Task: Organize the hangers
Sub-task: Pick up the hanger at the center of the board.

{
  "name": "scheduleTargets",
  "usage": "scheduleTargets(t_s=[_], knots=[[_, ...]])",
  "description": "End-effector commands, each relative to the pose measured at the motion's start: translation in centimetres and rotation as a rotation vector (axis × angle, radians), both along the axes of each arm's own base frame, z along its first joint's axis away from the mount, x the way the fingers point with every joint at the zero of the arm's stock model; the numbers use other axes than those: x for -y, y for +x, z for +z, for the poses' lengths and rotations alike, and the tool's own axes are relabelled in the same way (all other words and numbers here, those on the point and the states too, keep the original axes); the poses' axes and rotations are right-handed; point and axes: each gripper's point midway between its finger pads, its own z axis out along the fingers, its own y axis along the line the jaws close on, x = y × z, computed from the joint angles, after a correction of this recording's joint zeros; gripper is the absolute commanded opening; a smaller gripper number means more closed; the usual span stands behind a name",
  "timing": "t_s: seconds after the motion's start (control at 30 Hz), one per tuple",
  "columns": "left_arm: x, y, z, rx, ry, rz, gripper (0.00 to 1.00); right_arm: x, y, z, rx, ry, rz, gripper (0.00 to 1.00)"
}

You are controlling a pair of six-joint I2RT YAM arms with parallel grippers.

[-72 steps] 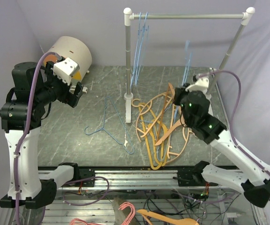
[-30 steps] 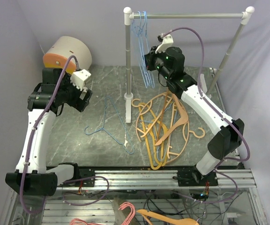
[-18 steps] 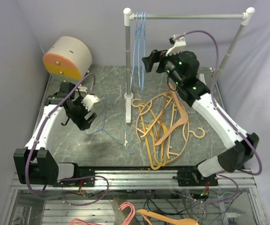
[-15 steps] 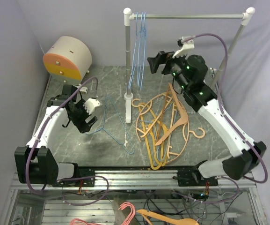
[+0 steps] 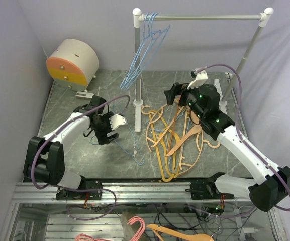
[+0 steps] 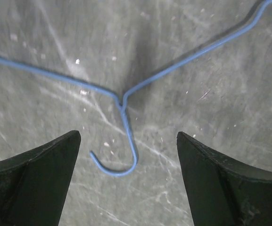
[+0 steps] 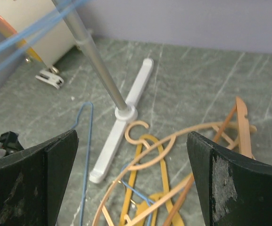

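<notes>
Left wrist: blue hanger hook (image 6: 127, 127) under spread L gripper (image 6: 128, 135); top: R gripper (image 5: 172, 94) spread.

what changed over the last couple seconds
The right gripper hung its blue hanger on the rail, let go and drew back; the hung hangers now tilt left. The left gripper came down, open, over the loose hanger. That hanger and the orange pile stayed put.

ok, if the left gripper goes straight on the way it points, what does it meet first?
Likely the hook of the blue wire hanger, lying on the table between the left gripper's open fingers; depth is unclear.
</notes>
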Motion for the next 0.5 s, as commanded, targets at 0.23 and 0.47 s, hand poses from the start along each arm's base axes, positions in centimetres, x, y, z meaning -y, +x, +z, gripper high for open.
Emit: scheduleTargets(t_s=[0.23, 0.47], knots=[[4.9, -0.5, -1.1, 0.076, -0.091, -0.461, 0.9, 1.4, -0.9, -1.2, -0.034, 0.014, -0.021, 1.0], [5.7, 0.2, -3.2, 0.106, -0.019, -0.547, 0.85, 1.0, -1.4, -3.6, -0.08, 0.018, 0.0, 1.0]])
